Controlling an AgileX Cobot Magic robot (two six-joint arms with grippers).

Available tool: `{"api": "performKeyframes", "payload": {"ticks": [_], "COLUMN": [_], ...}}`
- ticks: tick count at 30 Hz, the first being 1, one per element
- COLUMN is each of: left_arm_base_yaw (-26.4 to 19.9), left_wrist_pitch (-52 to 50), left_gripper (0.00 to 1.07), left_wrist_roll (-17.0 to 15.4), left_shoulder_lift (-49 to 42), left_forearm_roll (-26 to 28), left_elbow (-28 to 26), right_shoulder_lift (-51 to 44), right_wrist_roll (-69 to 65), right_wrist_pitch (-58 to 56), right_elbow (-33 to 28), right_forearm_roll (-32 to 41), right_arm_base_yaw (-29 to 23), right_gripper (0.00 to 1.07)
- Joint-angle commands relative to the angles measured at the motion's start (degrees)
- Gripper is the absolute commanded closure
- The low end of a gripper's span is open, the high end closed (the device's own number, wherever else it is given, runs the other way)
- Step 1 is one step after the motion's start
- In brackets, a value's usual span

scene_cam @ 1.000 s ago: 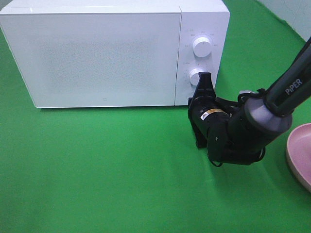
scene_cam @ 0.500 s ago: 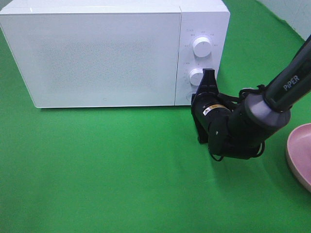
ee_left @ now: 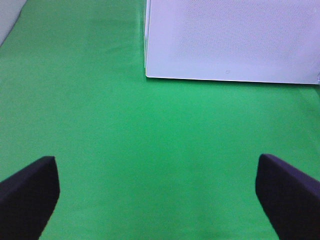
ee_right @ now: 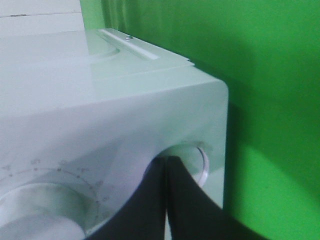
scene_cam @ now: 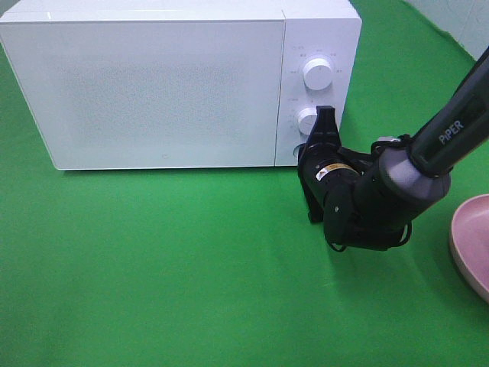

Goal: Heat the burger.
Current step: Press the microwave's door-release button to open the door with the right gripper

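**Exterior high:** right hand [scene_cam: 308, 151], fingers together, tips at the round button [scene_cam: 297, 151] of the closed microwave [scene_cam: 168, 92]; the burger's place cannot be told.
**Left wrist:** left hand [ee_left: 159, 192] spread wide over the green worktop [ee_left: 150, 140].
**Right wrist:** closed fingertips [ee_right: 150, 200] touch the round button [ee_right: 202, 165].

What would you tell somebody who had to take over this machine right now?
The left gripper is open and empty above the green cloth.
The right gripper is shut, with its tips at the round button under the knobs.
The burger is in no view. The microwave door is closed, and the visible part of the pink plate is bare.
Done: cannot tell.
Left: find the burger, probably inside, then heat it.
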State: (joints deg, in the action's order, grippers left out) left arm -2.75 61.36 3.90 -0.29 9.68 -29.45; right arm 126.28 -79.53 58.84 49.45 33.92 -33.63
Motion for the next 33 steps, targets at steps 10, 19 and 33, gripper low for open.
{"api": "performKeyframes", "payload": {"ticks": [10,19,33], "left_arm_base_yaw": [0.00,0.00,0.00], "left_wrist_pitch": [-0.29,-0.29,-0.29], "left_gripper": [0.07,0.07,0.07], "left_wrist_roll": [-0.06,-0.06,-0.06], "left_shoulder_lift": [-0.92,-0.92,-0.92], "left_forearm_roll": [0.06,0.06,0.06], "left_elbow": [0.00,0.00,0.00], "right_shoulder_lift": [0.17,2.35,2.35], "right_wrist_roll": [0.57,3.09,5.16], "right_wrist_pitch": [4.13,7.28,1.72], "right_elbow": [4.18,7.45,10.49], "right_forearm_roll": [1.89,3.72,3.95], "right_arm_base_yaw": [0.17,0.17,2.12], "right_gripper": [1.07,1.07,1.07]}}
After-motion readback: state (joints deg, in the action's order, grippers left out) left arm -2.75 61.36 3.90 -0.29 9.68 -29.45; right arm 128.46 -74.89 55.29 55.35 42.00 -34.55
